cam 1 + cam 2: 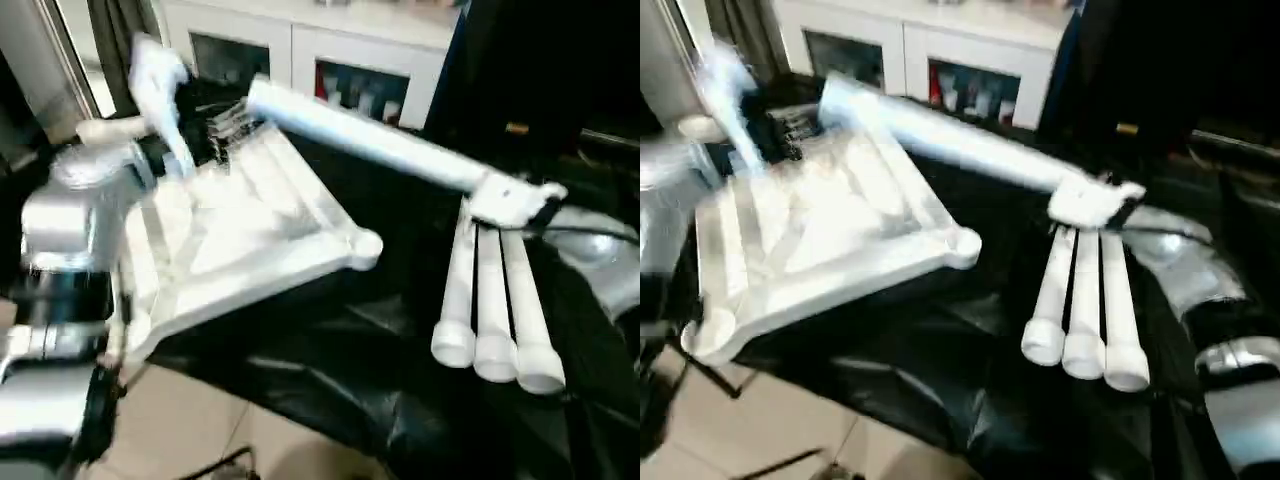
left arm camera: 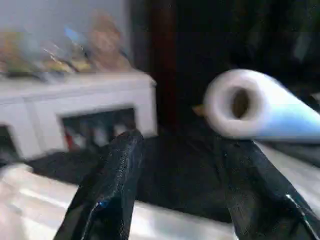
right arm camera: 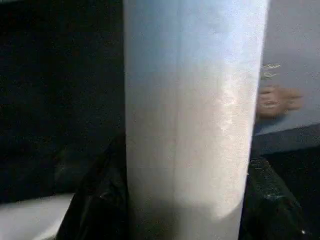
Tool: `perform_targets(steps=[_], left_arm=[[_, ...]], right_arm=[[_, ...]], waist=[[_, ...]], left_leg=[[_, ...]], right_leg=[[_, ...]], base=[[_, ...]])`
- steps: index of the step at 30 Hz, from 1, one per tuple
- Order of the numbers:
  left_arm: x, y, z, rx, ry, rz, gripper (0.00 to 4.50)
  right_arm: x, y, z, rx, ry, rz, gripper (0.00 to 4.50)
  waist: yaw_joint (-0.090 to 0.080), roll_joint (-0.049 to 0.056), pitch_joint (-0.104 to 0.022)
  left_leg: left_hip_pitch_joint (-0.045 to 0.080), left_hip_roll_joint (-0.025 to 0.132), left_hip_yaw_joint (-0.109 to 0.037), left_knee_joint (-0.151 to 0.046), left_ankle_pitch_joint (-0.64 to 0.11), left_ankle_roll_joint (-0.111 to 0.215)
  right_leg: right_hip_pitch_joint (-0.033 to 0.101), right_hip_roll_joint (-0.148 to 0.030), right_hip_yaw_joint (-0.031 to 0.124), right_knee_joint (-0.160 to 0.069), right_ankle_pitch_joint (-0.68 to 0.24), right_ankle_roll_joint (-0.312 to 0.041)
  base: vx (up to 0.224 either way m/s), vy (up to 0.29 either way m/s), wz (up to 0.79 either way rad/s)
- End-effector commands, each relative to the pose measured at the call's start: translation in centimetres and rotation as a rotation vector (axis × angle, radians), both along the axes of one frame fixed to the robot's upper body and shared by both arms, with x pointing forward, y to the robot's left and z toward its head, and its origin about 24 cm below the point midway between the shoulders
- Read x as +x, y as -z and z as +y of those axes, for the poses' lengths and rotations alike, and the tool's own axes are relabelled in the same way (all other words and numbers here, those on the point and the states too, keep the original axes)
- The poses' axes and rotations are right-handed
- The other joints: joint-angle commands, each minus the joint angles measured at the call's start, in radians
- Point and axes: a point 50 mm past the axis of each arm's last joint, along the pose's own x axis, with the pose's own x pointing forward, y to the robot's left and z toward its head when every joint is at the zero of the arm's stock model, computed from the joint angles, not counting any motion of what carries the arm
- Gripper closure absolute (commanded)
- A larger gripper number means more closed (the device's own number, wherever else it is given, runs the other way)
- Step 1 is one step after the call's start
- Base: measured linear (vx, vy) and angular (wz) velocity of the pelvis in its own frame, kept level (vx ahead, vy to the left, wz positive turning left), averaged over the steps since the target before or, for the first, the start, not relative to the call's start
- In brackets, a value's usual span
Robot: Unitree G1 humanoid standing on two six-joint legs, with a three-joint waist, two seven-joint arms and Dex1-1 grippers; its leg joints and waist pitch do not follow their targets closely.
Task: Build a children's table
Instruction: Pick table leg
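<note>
Right pincer (image 1: pixel 520 208) is clamping 1 of the 4 table legs (image 1: pixel 370 138) near its wide end, fingers (image 3: pixel 95 200) sitting on either side of the tube, so it's gripping the leg, not just touching it. That leg is stretching away from this pincer, up and across toward the far corner of the tabletop (image 1: pixel 230 235), which is lying upside down with its ribbed underside showing. Just below this pincer the other 3 legs (image 1: pixel 495 300) are lying side by side on the black cloth (image 1: pixel 330 370), wide ends pointing toward the robot.

Left pincer (image 2: pixel 180 190) is sitting open with nothing between its fingers (image 2: pixel 107 185), and the open narrow end of the held leg is floating just beyond it, near the far corner socket.

Handling-wise, my guess is these legs are hollow plastic, so light and stiff but smooth and a bit slippery, and round enough to roll in a 2-finger grip. Holding 1 end leaves the long end swinging, so I'd grab with the left pincer near the narrow end to steer it into the socket. The top is probably light too and could be sliding on that cloth when pushed.
</note>
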Motion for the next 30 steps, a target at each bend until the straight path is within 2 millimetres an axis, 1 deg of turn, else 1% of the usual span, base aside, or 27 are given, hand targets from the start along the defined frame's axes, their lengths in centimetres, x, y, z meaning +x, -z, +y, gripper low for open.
perform_targets(steps=[1, 3, 4, 6, 7, 8, 9, 10, 11, 12, 13, 14, 15, 16, 17, 18, 19, 20, 21, 22, 23, 24, 26, 27, 28, 29, 30], left_arm=[[0.1, -1.5, 0.5, -0.065, -0.074, -0.065, 1.94], [0.5, -1.3, 0.6, -0.087, -0.131, -0.069, 1.94], [0.9, -1.0, 1.0, -0.108, -0.189, -0.065, 1.94], [1.2, -0.8, 1.3, -0.125, -0.240, -0.060, 1.94], [1.4, -0.5, 1.5, -0.135, -0.280, -0.047, 1.94], [1.6, -0.3, 1.6, -0.140, -0.299, -0.037, 1.94], [1.7, 0.0, 1.7, -0.146, -0.316, -0.021, 1.94], [1.7, 0.7, 1.0, -0.158, -0.294, 0.000, 1.94], [1.7, 0.7, 1.0, -0.158, -0.294, 0.000, 1.94], [1.7, 0.8, 0.9, -0.160, -0.288, 0.002, 1.94], [1.7, 0.8, 0.7, -0.162, -0.281, 0.004, 1.94], [1.6, 1.5, -0.6, -0.164, -0.233, 0.029, 1.94], [1.6, 1.7, -1.1, -0.160, -0.211, 0.040, 1.94], [1.5, 2.2, -2.2, -0.147, -0.165, 0.060, 1.94], [1.3, 2.7, -3.5, -0.131, -0.100, 0.079, 1.94], [1.0, 3.1, -4.8, -0.124, -0.024, 0.095, 1.94], [0.8, 3.3, -5.9, -0.132, 0.039, 0.120, 1.94], [0.7, 3.4, -6.4, -0.138, 0.071, 0.134, 1.94], [0.3, 3.6, -7.5, -0.144, 0.149, 0.165, 1.94], [0.0, 3.7, -8.4, -0.141, 0.213, 0.176, 1.94], [-0.1, 3.7, -8.8, -0.139, 0.238, 0.179, 1.94], [-0.6, 3.9, -9.8, -0.132, 0.310, 0.197, 1.94], [-1.0, 3.9, -10.9, -0.142, 0.374, 0.215, 1.94], [-1.2, 3.8, -11.6, -0.171, 0.417, 0.238, 1.94], [-1.2, 3.8, -11.6, -0.171, 0.417, 0.238, 1.94], [-1.4, 3.5, -12.0, -0.199, 0.449, 0.248, 1.77], [-1.8, 3.0, -12.8, -0.243, 0.501, 0.264, 1.77]], right_arm=[[-0.6, 2.3, -0.7, -0.012, 0.036, 0.113, 2.64], [-0.7, 2.9, -1.1, 0.013, 0.069, 0.133, 2.64], [-0.9, 3.3, -1.5, 0.079, 0.101, 0.154, 2.64], [-1.0, 3.6, -1.7, 0.148, 0.127, 0.171, 2.64], [-1.0, 3.6, -1.8, 0.253, 0.151, 0.183, 2.64], [-1.0, 3.5, -1.7, 0.329, 0.164, 0.191, 2.64], [-0.9, 3.2, -1.4, 0.471, 0.176, 0.203, 2.64], [-0.6, 2.6, -0.3, 0.746, 0.162, 0.242, 2.64], [-0.6, 2.6, -0.3, 0.746, 0.162, 0.242, 2.64], [-0.6, 2.5, -0.1, 0.774, 0.156, 0.248, 2.64], [-0.6, 2.4, 0.2, 0.809, 0.147, 0.256, 2.65], [-0.7, 1.7, 1.9, 0.948, 0.053, 0.326, 2.65], [-0.9, 1.4, 2.6, 0.996, 0.008, 0.357, 2.65], [-1.2, 0.9, 3.8, 1.075, -0.068, 0.412, 2.65], [-1.5, 0.4, 4.9, 1.146, -0.138, 0.473, 2.65], [-1.8, 0.1, 5.7, 1.203, -0.203, 0.549, 2.65], [-2.1, -0.1, 6.3, 1.238, -0.247, 0.612, 2.65], [-2.2, -0.2, 6.5, 1.253, -0.266, 0.643, 2.65], [-2.6, -0.5, 7.0, 1.294, -0.311, 0.722, 2.65], [-3.0, -0.8, 7.3, 1.326, -0.357, 0.784, 2.65], [-3.2, -0.9, 7.5, 1.339, -0.376, 0.809, 2.65], [-3.7, -1.1, 7.8, 1.351, -0.428, 0.878, 2.65], [-4.2, -1.3, 8.2, 1.351, -0.475, 0.931, 2.65], [-4.5, -1.5, 8.3, 1.365, -0.501, 0.965, 2.65], [-4.5, -1.5, 8.3, 1.365, -0.501, 0.965, 2.65], [-4.8, -1.8, 8.4, 1.374, -0.514, 0.989, 2.65], [-5.3, -2.1, 8.5, 1.384, -0.536, 1.029, 2.65]], waist=[[0.000, -0.003, -0.081], [0.003, -0.006, -0.081], [0.004, -0.008, -0.083], [0.004, -0.006, -0.082], [0.005, -0.005, -0.082], [0.004, -0.002, -0.082], [0.002, 0.005, -0.081], [0.001, 0.007, -0.083], [0.002, 0.007, -0.084], [0.004, 0.007, -0.086], [0.004, 0.006, -0.085], [0.005, 0.004, -0.085], [0.009, 0.005, -0.084], [0.010, 0.008, -0.086], [0.011, 0.008, -0.086], [0.014, -0.001, -0.083], [0.016, 0.000, -0.084], [0.022, -0.003, -0.084], [0.024, -0.004, -0.083], [0.029, -0.009, -0.082], [0.031, -0.009, -0.081], [0.032, -0.012, -0.081], [0.035, -0.011, -0.080], [0.034, -0.023, -0.076], [0.038, -0.017, -0.076], [0.035, -0.022, -0.074], [0.035, -0.023, -0.073]], left_leg=[[-0.006, 0.007, 0.003, -0.057, -0.154, 0.027], [-0.003, 0.009, 0.003, -0.057, -0.155, 0.032], [-0.005, 0.008, 0.004, -0.056, -0.143, 0.037], [-0.005, 0.007, 0.004, -0.056, -0.152, 0.045], [-0.001, 0.009, 0.004, -0.057, -0.159, 0.048], [-0.001, 0.010, 0.003, -0.058, -0.164, 0.053], [-0.001, 0.010, 0.001, -0.060, -0.168, 0.054], [0.001, 0.012, -0.002, -0.063, -0.163, 0.067], [0.001, 0.015, -0.004, -0.064, -0.161, 0.069], [0.002, 0.018, -0.004, -0.062, -0.150, 0.064], [0.002, 0.016, -0.003, -0.062, -0.145, 0.065], [0.003, 0.016, -0.001, -0.062, -0.140, 0.069], [0.005, 0.017, -0.001, -0.063, -0.137, 0.078], [0.002, 0.022, -0.005, -0.064, -0.129, 0.079], [0.005, 0.021, -0.003, -0.065, -0.131, 0.082], [0.004, 0.021, -0.004, -0.068, -0.125, 0.093], [0.005, 0.024, -0.003, -0.066, -0.129, 0.090], [0.008, 0.024, 0.000, -0.066, -0.130, 0.081], [0.007, 0.025, 0.000, -0.066, -0.133, 0.075], [0.006, 0.023, -0.001, -0.068, -0.131, 0.067], [0.005, 0.025, -0.001, -0.069, -0.132, 0.061], [0.005, 0.023, 0.000, -0.069, -0.129, 0.053], [0.004, 0.024, 0.000, -0.069, -0.130, 0.035], [0.003, 0.022, 0.003, -0.070, -0.126, 0.036], [0.002, 0.022, 0.001, -0.070, -0.124, 0.033], [-0.001, 0.021, 0.002, -0.070, -0.123, 0.029], [-0.001, 0.017, 0.004, -0.069, -0.116, 0.028]], right_leg=[[0.073, -0.049, 0.035, -0.071, -0.129, -0.203], [0.071, -0.050, 0.035, -0.074, -0.141, -0.201], [0.072, -0.051, 0.036, -0.071, -0.128, -0.204], [0.071, -0.050, 0.035, -0.075, -0.146, -0.197], [0.068, -0.051, 0.035, -0.076, -0.156, -0.193], [0.069, -0.050, 0.035, -0.076, -0.155, -0.191], [0.069, -0.050, 0.034, -0.073, -0.153, -0.196], [0.073, -0.050, 0.035, -0.073, -0.126, -0.203], [0.072, -0.055, 0.034, -0.073, -0.118, -0.208], [0.068, -0.055, 0.032, -0.072, -0.100, -0.223], [0.069, -0.054, 0.033, -0.072, -0.089, -0.230], [0.072, -0.054, 0.033, -0.072, -0.078, -0.241], [0.075, -0.055, 0.036, -0.071, -0.066, -0.244], [0.071, -0.060, 0.034, -0.068, -0.060, -0.250], [0.072, -0.058, 0.033, -0.071, -0.062, -0.251], [0.076, -0.059, 0.035, -0.070, -0.071, -0.255], [0.070, -0.063, 0.035, -0.073, -0.098, -0.254], [0.066, -0.063, 0.036, -0.075, -0.120, -0.252], [0.065, -0.065, 0.036, -0.077, -0.135, -0.250], [0.069, -0.066, 0.036, -0.078, -0.159, -0.241], [0.067, -0.068, 0.037, -0.080, -0.172, -0.234], [0.068, -0.068, 0.037, -0.083, -0.194, -0.221], [0.066, -0.070, 0.038, -0.086, -0.221, -0.197], [0.065, -0.069, 0.038, -0.090, -0.226, -0.192], [0.065, -0.071, 0.038, -0.089, -0.244, -0.186], [0.064, -0.071, 0.038, -0.092, -0.261, -0.169], [0.067, -0.068, 0.039, -0.092, -0.260, -0.167]], base=[[0.000, 0.000, 0.00], [0.000, 0.000, 0.00], [0.000, 0.000, 0.00], [0.000, 0.000, 0.00], [0.000, 0.000, 0.00], [0.000, 0.000, 0.00], [0.000, 0.000, 0.00], [0.000, 0.000, 0.00], [0.000, 0.000, 0.00], [0.000, 0.000, 0.00], [0.000, 0.000, 0.00], [0.000, 0.000, 0.00], [0.000, 0.000, 0.00], [0.000, 0.000, 0.00], [0.000, 0.000, 0.00], [0.000, 0.000, 0.00], [0.000, 0.000, 0.00], [0.000, 0.000, 0.00], [0.000, 0.000, 0.00], [0.000, 0.000, 0.00], [0.000, 0.000, 0.00], [0.000, 0.000, 0.00], [0.000, 0.000, 0.00], [0.000, 0.000, 0.00], [0.000, 0.000, 0.00], [0.000, 0.000, 0.00], [0.000, 0.000, 0.00]])
